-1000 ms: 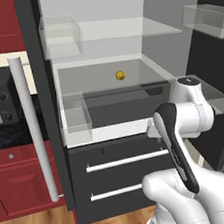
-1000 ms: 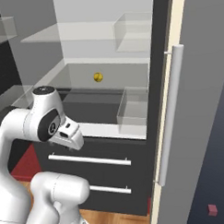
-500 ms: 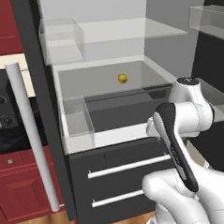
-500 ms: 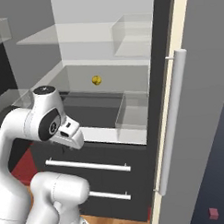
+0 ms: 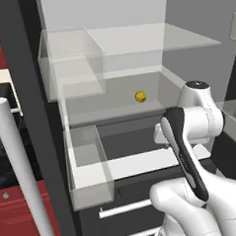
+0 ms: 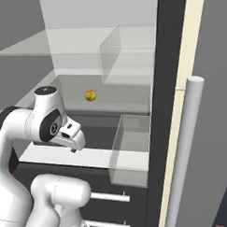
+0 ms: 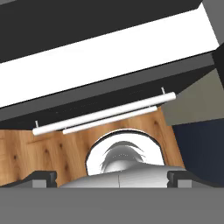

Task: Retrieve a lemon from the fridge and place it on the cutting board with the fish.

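The fridge (image 5: 136, 54) stood open, its pale interior facing the base, and everything here is placed against the lemon (image 5: 140, 96). The lemon (image 6: 90, 95) lay alone near the back wall on the pale floor of the middle compartment, resting on nothing else and touching nothing. Above it ran a clear shelf (image 5: 184, 37), and up and to its left in the left base view hung a clear bin (image 5: 72, 63); a second clear bin (image 5: 91, 166) sat lower and nearer the camera than the lemon, on that same side. In front of and below the lemon was a dark recess edged by a white ledge (image 5: 142, 160), and under that two dark drawers with white bar handles (image 5: 123, 208). The arm's wrist was well in front of the lemon and lower, over the white ledge (roughly level with the recess), with clear space between them. The claw (image 7: 112, 177) pointed down, away from the lemon: the hand view looked past its two dark fingertips (image 7: 41, 178) at the drawer handles (image 7: 105, 114) and a wood floor (image 7: 26, 148). The tips stood far apart at the two sides of that view, so the claw was wide and held nothing. A white door handle (image 6: 184, 149) rose at the right of the right base view.
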